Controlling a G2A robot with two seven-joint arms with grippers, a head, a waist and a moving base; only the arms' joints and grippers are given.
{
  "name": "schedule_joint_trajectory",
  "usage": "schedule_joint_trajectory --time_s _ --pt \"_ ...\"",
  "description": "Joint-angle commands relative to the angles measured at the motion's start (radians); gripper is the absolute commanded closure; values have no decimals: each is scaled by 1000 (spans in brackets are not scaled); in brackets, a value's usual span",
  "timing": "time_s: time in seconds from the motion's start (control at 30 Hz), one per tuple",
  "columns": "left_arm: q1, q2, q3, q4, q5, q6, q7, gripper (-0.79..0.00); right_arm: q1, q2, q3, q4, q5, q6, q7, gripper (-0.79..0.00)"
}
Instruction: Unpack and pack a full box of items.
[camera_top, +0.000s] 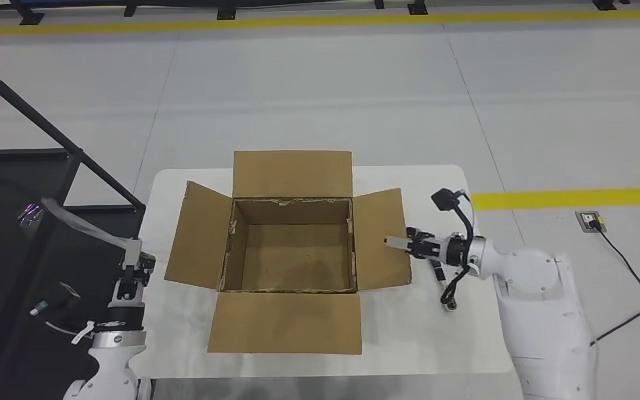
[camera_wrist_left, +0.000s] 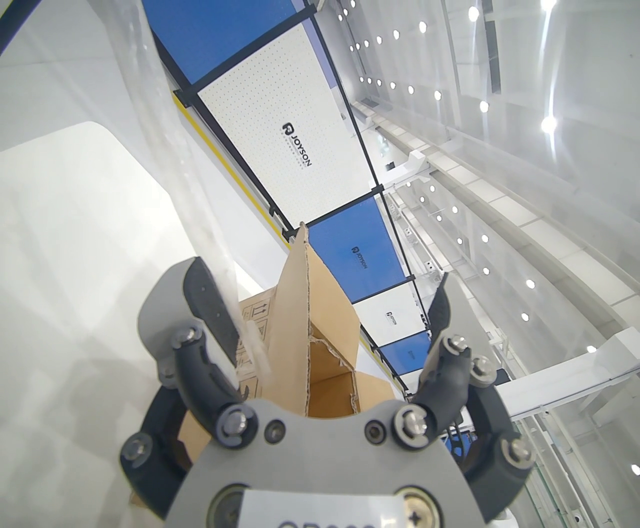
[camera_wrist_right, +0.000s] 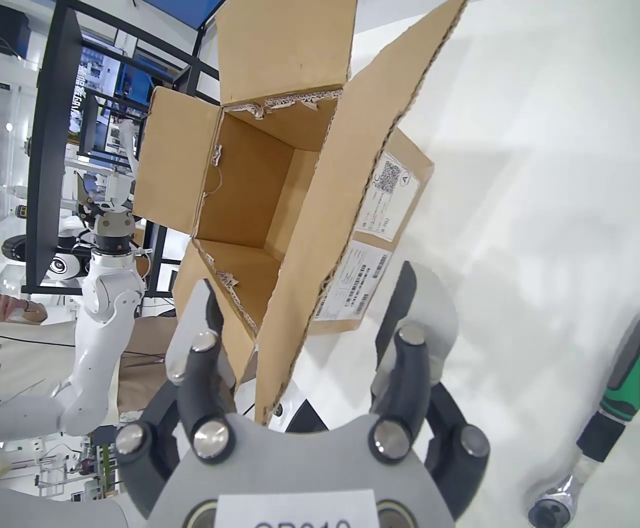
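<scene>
Four corrugated flaps (camera_top: 293, 172) splay from your square cardboard box (camera_top: 290, 260), mid-frame; left gripper (camera_wrist_left: 320, 280) and right gripper (camera_wrist_right: 309, 280) both gape wide.

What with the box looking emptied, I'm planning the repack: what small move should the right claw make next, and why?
Probably close the right claw on the side flap. Its fingers stand open with that flap's edge between them, and the box is empty with all four flaps spread, so gripping looks like the nearest useful step.
</scene>
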Motion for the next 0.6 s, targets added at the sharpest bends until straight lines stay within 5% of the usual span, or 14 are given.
schedule_joint_trajectory --time_s 0.0,0.1,0.57 --pt "-1 0 0 3 0 -1 2 -785 7 4 -8 9 5 7 -2 -132" --pt "-3 -1 0 7 -4 0 3 -785 13 9 -17 19 20 31 -11 0" --pt "-4 -3 -4 11 -2 -2 0 -785 33 37 -61 35 62 54 -42 0"
